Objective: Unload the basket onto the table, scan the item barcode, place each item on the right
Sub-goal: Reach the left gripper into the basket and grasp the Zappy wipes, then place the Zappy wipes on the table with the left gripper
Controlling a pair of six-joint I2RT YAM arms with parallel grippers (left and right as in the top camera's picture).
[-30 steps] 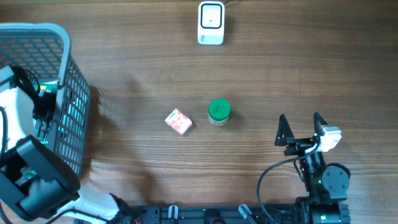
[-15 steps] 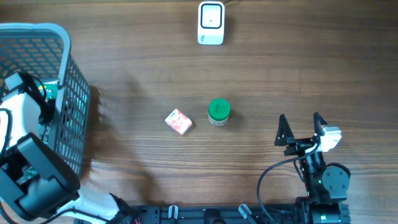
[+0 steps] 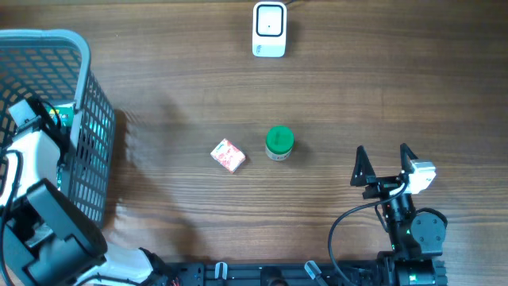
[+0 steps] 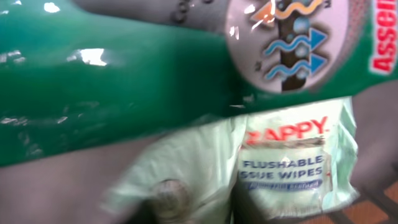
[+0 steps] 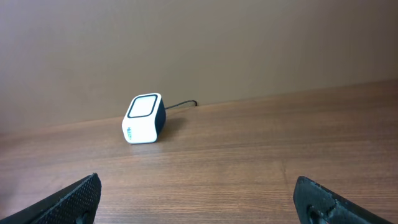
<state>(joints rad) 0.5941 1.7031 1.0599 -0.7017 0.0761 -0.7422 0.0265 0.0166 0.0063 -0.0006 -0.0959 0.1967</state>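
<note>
Down in the grey mesh basket at the left edge: left gripper, clenched, close up against a glossy green packet; no telling whether gripped. Beneath, a Zappy wipes pack. Near right: right gripper spread wide, facing the white barcode scanner at far centre. Mid-table: pink carton just left of green-lidded jar.

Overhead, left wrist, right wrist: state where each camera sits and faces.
Overhead: above the table, facing down; left arm at the basket, right gripper open.
Left wrist: in the basket, close on green package and wipes pack; fingertips at bottom edge.
Right wrist: low, facing the scanner across the table; fingertips in bottom corners.
Shared: the scanner, overhead and right wrist.
</note>
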